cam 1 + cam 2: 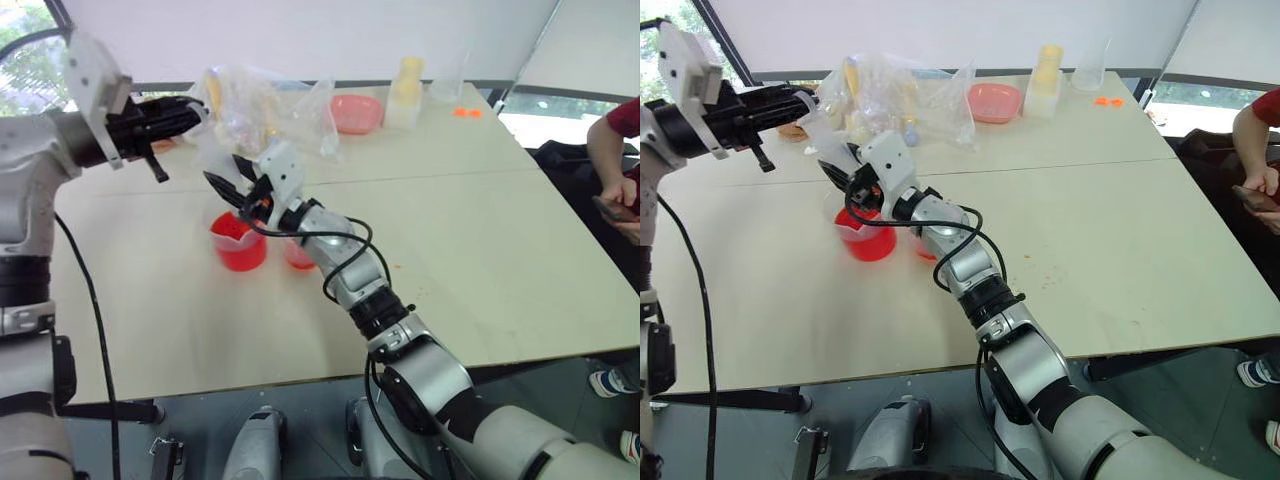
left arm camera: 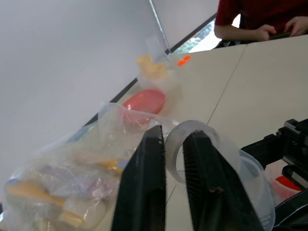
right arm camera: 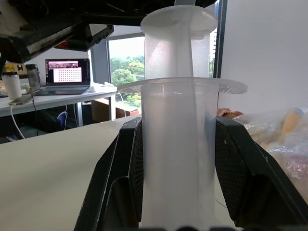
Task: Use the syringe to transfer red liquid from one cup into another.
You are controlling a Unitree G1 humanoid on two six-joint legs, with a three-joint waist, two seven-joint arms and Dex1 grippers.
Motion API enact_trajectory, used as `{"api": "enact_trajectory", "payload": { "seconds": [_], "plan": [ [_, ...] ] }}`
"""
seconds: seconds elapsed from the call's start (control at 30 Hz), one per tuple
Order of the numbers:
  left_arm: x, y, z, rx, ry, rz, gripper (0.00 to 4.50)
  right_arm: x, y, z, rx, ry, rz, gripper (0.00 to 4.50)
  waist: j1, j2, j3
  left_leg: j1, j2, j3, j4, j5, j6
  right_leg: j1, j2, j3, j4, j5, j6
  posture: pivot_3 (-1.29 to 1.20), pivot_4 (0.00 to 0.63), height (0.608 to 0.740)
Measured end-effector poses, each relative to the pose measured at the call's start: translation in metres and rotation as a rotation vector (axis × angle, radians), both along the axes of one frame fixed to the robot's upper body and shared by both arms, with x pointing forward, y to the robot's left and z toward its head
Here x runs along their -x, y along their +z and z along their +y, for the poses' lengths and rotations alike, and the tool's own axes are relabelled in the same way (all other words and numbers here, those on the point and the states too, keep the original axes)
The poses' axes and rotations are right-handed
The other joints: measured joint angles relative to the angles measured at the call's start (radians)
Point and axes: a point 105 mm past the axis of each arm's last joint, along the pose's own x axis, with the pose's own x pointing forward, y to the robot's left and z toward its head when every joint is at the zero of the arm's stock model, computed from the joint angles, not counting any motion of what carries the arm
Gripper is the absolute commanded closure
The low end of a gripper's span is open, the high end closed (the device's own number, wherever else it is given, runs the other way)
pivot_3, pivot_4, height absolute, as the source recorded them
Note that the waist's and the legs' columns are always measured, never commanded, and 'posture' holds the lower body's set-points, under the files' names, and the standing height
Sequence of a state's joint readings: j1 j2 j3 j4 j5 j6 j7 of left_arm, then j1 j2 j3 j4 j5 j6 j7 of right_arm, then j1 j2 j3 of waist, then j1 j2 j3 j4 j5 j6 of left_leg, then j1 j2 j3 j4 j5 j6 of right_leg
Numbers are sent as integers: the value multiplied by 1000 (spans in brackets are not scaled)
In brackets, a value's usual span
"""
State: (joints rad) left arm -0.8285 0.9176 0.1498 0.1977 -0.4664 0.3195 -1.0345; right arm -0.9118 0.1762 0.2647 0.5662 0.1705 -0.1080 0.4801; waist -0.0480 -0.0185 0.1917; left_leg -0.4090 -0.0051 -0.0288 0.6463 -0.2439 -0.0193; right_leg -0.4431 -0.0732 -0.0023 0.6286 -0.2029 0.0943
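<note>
right hand [image 3: 178, 192] clamps syringe [image 3: 178, 144] by clutter bag [image 1: 265, 105]; left hand [image 2: 173, 183] slightly parted, empty.

I'm working in an office-like lab: pale desk [image 1: 480, 250], big windows [image 3: 126, 67], an open laptop [image 3: 68, 76] on a side table.

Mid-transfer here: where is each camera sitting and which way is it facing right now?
Head eyes: on the head, facing forward and down over the table, red beaker and both arms.
Left wrist: behind the left gripper, facing the bag and pink bowl.
Right wrist: behind the right gripper, shut on the syringe, facing a window.
Shared: both wrist views show the syringe's top.
</note>
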Motion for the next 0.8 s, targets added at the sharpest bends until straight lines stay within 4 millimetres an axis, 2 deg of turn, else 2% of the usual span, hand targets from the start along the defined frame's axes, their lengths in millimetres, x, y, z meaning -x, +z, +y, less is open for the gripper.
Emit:
{"api": "enact_trajectory", "payload": {
  "seconds": [0.17, 0.2, 0.3, 0.37, 0.43, 0.5, 0.57, 0.67, 0.8],
  "plan": [
    [7, 7, 18, 68, 49, 4, 383, 7, 8, 5, 1, 27, -21, 2979, 4, 0, 0, 0, 1, -1, 0, 0, 0, 0, 1, 0, 0, 0, 0, 0, 150, 740],
    [9, 9, 20, 91, 52, 1, 15, 8, 12, 5, -4, 27, -22, 2979, 4, 0, 0, 0, 1, -1, 1, 0, 0, 0, 1, 0, 0, 0, 0, 0, 150, 740],
    [21, 13, 29, 107, 75, -6, 15, 12, 27, 2, -47, 23, -17, 2979, 2, 0, 0, 0, 1, -1, 1, 0, 0, 0, 1, 0, 1, 0, 0, 0, 150, 740],
    [25, 4, 34, 108, 90, 41, 15, 12, 45, -8, -123, 5, -27, 2979, 3, 0, 0, 0, 1, -1, 0, 0, 0, 0, 1, 0, 0, 0, 0, 0, 150, 740],
    [30, -32, 39, 177, 81, 195, 15, 20, 68, -16, -199, 4, -85, 2979, 0, 0, 0, 2, 2, -1, 0, 0, 0, 0, 1, 1, 0, 0, 0, 0, 150, 740],
    [33, -51, 43, 280, 77, 274, 15, 19, 71, -20, -218, -14, -86, 2979, 1, -1, 0, 2, 3, -1, 0, 0, 0, 0, 2, 1, 0, -1, -1, 0, 150, 740],
    [38, -53, 47, 364, 87, 284, 15, 13, 67, -22, -218, -35, -59, 2979, 2, -5, 0, 2, 3, -2, 1, 0, 0, 0, 2, 0, 0, 0, -1, 0, 150, 740],
    [46, -38, 47, 388, 94, 224, 15, 2, 68, -34, -267, -76, 10, 2979, 9, -6, 0, 2, 3, -2, 1, 0, 0, 1, 0, 0, 0, 0, -1, 0, 150, 740],
    [43, -43, 41, 399, 98, 226, 15, -6, 83, -61, -378, -132, 70, 2979, 12, -6, 0, 2, 2, -2, 1, 0, -1, 1, -3, 0, 0, 0, -1, 0, 150, 740]
  ]
}}
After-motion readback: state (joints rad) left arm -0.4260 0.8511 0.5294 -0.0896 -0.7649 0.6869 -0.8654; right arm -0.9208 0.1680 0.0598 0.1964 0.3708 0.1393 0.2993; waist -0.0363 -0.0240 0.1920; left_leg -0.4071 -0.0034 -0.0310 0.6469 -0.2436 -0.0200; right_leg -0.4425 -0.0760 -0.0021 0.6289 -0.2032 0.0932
